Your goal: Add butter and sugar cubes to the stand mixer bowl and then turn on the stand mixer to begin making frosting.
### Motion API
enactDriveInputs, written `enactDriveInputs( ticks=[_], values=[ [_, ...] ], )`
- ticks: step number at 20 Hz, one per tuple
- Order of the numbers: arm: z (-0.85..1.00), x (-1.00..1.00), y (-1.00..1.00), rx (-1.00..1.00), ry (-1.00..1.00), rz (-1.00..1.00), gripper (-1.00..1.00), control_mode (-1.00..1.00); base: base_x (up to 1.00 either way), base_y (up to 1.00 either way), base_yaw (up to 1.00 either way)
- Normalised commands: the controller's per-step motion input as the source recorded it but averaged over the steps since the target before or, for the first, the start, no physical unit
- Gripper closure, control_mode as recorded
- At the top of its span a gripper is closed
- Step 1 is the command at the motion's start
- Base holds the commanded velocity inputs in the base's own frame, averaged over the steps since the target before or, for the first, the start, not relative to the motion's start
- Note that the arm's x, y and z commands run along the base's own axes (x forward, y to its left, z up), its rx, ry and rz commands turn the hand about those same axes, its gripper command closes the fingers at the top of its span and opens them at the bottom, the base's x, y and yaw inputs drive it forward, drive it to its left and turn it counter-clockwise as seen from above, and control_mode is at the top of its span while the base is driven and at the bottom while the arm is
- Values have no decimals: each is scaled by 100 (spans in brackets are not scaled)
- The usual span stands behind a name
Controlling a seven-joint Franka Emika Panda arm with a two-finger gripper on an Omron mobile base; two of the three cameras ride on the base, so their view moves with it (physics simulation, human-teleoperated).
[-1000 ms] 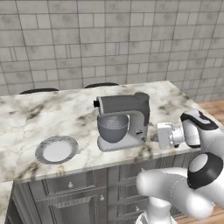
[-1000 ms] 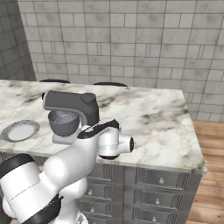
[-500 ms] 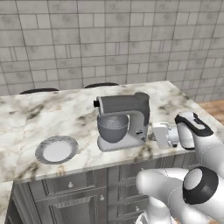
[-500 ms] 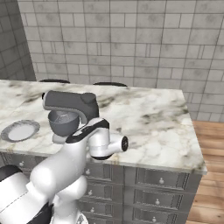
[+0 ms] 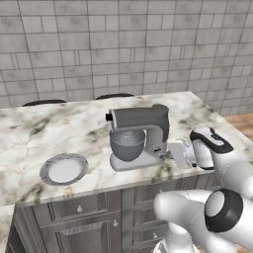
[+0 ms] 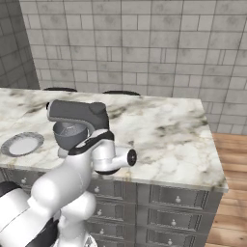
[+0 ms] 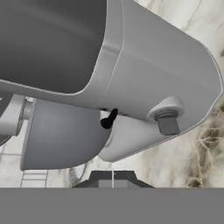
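White arm links rise from the base and bend at a dark elbow joint, so the forearm lies low and level along the counter edge with the hand turned sideways toward the stand mixer. In the left base view the gripper reaches in from the mixer's column side, its tips just beside the rear of the machine. In the hand view the two dark fingertips sit pressed together with no gap between them, and nothing is caught in them: the jaws are fully closed and empty.

Straight ahead of the jaws, very close, the mixer's grey column and dark-grey head loom large, with a small black lever directly beyond the tips and a round grey knob off to one side of it. Whether the tips touch the housing cannot be told.

Past the column, on the far side of the mixer from the jaws, the stand mixer bowl sits under the head on the light-grey base. Well beyond that, farther along the marble counter, lies a round grey plate, well apart from the jaws.
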Motion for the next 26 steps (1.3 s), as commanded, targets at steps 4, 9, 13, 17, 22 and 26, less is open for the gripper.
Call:
enactDriveInputs(
  ticks=[4, 9, 13, 17, 22, 26],
  values=[
    [-9, 28, -23, -1, 13, -4, 100, -100, 0, 0, 0],
    [-12, 28, -26, -1, 13, -2, 100, -100, 0, 0, 0],
    [-28, 8, -16, 0, 10, 0, 100, -100, 0, 0, 0],
    [-50, -3, -3, 0, 8, 0, 100, -100, 0, 0, 0],
    [-31, -7, 0, 0, 1, 0, 100, -100, 0, 0, 0],
    [0, 0, 1, 0, 0, 0, 100, -100, 0, 0, 0]
  ],
)
